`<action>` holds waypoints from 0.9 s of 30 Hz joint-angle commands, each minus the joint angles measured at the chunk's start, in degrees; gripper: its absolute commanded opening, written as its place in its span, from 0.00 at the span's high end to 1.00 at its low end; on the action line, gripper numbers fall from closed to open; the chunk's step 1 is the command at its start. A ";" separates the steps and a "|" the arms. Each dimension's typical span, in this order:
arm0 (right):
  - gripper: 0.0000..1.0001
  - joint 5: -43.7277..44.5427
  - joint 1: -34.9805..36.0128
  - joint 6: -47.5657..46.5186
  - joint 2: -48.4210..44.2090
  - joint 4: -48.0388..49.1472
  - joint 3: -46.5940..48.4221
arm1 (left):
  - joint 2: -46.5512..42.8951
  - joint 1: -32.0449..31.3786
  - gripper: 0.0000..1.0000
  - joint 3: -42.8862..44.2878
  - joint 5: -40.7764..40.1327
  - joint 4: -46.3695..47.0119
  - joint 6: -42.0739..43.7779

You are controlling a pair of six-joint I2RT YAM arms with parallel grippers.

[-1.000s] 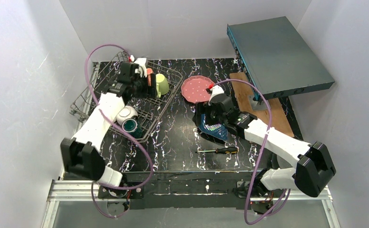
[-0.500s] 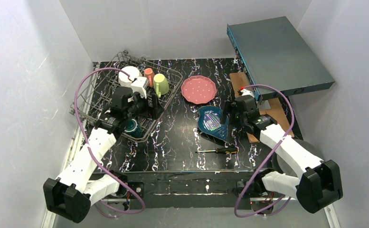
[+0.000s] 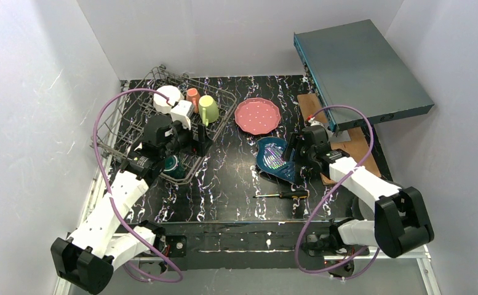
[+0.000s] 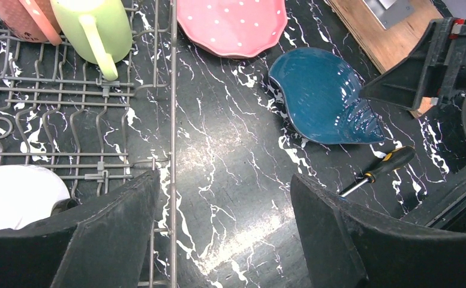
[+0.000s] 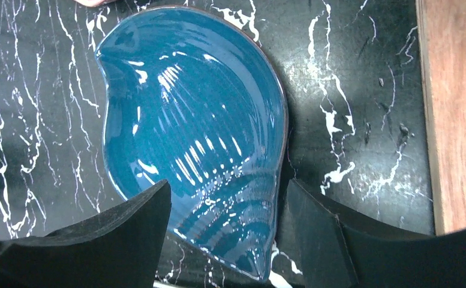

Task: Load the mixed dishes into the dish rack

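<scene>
As the right gripper [image 5: 227, 198] gapes empty over the blue plate [image 5: 188, 120], the left gripper [image 4: 224, 180] gapes empty too. Dish rack [image 4: 173, 90] rim beneath it.

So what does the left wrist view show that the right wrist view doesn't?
Only the left wrist: the rack holding the mug, salmon cup and a white dish, most of the pink plate, the screwdriver, and the open left gripper.
Only the right wrist: the view between the open right gripper's fingers onto the narrow end of the blue plate, with its ribs in close-up.
Both: the right gripper, the blue plate, the wooden board and the marbled table.
</scene>
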 commanded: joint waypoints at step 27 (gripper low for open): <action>0.39 -3.53 -1.82 5.90 14.49 6.72 -5.56 | 0.76 -0.97 0.21 0.09 -3.66 -0.37 1.39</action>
